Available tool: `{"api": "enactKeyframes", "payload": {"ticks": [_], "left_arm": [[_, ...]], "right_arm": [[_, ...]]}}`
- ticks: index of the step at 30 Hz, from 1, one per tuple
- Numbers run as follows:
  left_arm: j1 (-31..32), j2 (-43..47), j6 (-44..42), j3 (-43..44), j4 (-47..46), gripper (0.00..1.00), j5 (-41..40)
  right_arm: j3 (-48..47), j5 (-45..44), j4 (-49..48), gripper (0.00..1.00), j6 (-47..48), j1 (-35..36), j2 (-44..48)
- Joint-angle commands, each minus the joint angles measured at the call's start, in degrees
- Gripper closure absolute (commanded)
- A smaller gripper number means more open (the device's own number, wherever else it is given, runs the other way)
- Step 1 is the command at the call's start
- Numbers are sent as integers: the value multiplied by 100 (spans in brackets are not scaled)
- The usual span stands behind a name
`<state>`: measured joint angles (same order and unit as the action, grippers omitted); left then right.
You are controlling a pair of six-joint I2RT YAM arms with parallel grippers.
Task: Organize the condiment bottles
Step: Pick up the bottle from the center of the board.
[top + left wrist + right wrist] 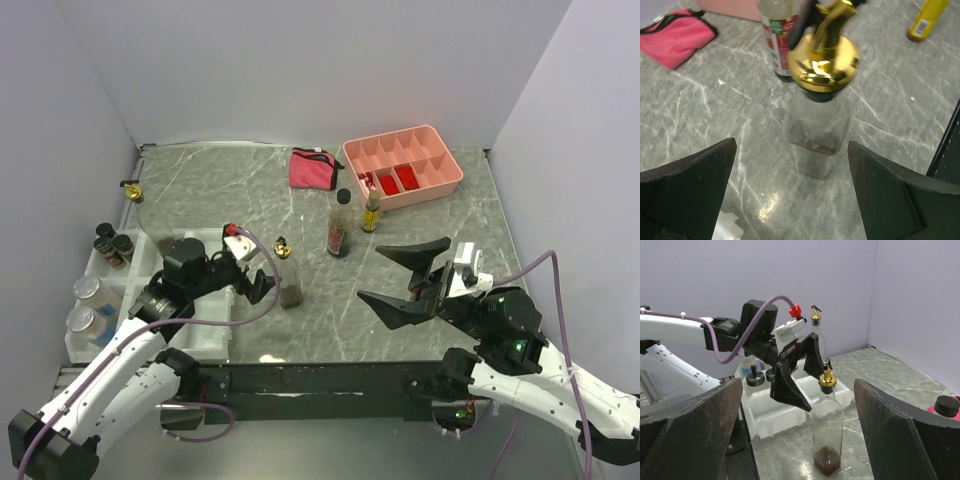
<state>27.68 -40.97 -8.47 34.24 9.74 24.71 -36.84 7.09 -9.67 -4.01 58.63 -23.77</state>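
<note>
Left wrist view has the left gripper (pixel 791 150) spread to its full width and holding nothing. The gold-topped bottle (pixel 816 137) stands upright just ahead of the fingertips, in line with the gap between them. From the top camera, the same bottle stands near the middle of the marble table (pixel 200 190), just right of that gripper. It is apart from the white organizer (pixel 212 342) at the left edge, where black-lidded jars (pixel 122 243) and silver-lidded jars (pixel 88 290) sit in compartments. A black-capped bottle (pixel 340 225) and a small yellow bottle (pixel 372 212) stand further back, unsorted. The right gripper (pixel 405 280) hangs over the table's right half, jaws also wide apart and empty — it faces the gold-topped bottle but is well apart from it.

The step in hand looks like the approach for a grasp on this bottle; no finger touches the glass as far as the views show. The next move calls for a short advance so that the clear body, not the gold pourer, lies between the pads. A firm closure should follow, low enough to keep the tall bottle from tipping. It holds only a little dark liquid at its base, so it is probably light — yet smooth glass may slip, and it wants carrying upright toward the organizer.
</note>
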Motion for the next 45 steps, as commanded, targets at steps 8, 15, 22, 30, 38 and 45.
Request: {"api": "enactKeyframes", "payload": {"ticks": [8,15,22,30,38,45], "left_arm": [[0,-806,-762,109,-1095,1,975],[18,-948,-507,4,-1667,5,1062],[202,-544,3,-409,-2011,1,904],[422,-1106,47,-172,-1668,1,606],[651,-1072,20,-93,-1597,49,-316],[651,-429,345,151,-1659,99,-1590]], "right_arm": [[72,-199,150,0,-179,17,206],[142,-375,150,0,-179,17,373],[81,-454,264,0,-188,17,259],[107,-604,255,0,-188,17,303],[80,-533,308,0,-205,17,329],[89,-507,264,0,-205,25,285]]}}
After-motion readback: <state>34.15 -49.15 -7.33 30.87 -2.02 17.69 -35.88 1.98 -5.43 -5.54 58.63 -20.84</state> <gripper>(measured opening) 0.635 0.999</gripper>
